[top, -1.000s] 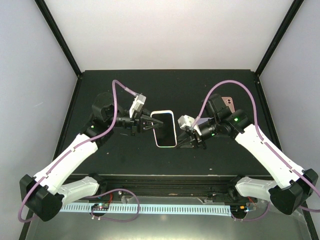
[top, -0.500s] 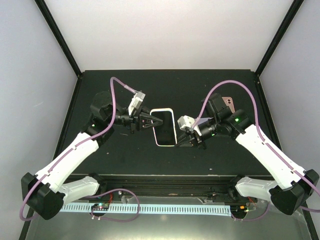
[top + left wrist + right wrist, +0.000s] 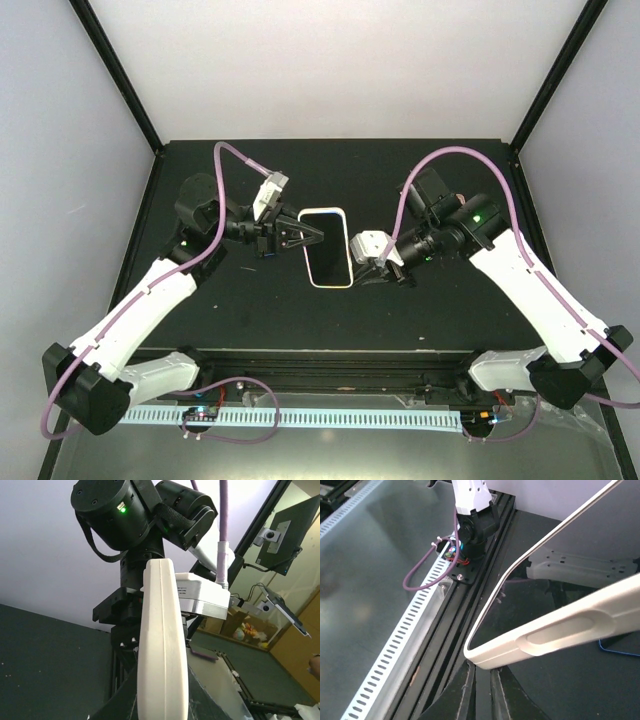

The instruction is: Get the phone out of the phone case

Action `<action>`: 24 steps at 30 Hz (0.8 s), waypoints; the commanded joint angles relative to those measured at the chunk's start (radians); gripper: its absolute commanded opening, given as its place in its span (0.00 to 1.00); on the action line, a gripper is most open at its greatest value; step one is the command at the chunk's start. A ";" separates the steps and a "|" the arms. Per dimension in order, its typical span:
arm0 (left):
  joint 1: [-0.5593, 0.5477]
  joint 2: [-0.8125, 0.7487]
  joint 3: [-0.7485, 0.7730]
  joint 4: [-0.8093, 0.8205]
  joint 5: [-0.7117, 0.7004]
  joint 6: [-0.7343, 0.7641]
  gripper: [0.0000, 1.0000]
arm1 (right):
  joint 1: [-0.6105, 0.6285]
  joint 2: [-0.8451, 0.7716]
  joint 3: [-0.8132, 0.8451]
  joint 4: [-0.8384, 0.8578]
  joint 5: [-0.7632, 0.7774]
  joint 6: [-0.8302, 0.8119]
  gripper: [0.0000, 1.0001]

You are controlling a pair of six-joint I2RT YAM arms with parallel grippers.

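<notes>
Grasp step: left gripper [image 3: 316,235] and right gripper [image 3: 476,672] clamped on opposite phone case [image 3: 162,650] edges; next, presumably, prying it off the phone [image 3: 328,250].

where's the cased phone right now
In the top view the cased phone is central, gripped between the left hand at its left edge and the right hand at its right.

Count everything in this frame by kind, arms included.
arms: 2, left arm and right arm
phones: at least 2, the cased one and another on the table
case: 1, still on the phone
Total: at least 5
</notes>
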 commanded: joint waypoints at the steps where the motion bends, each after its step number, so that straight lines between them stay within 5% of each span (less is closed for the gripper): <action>1: -0.013 -0.008 0.029 -0.003 0.090 -0.080 0.02 | -0.002 0.024 0.062 0.079 0.052 -0.071 0.02; 9: -0.011 -0.029 0.015 -0.022 0.076 -0.053 0.02 | -0.016 0.004 -0.018 0.248 -0.035 0.131 0.04; 13: -0.005 -0.043 0.027 -0.066 0.042 -0.001 0.02 | -0.016 -0.034 -0.081 0.216 -0.098 0.127 0.44; 15: 0.002 -0.056 0.039 -0.098 0.015 0.031 0.02 | -0.016 -0.058 -0.116 0.209 -0.098 0.126 0.54; 24: 0.022 -0.106 0.010 -0.105 -0.107 0.096 0.01 | -0.007 -0.111 -0.194 0.311 -0.157 0.314 0.57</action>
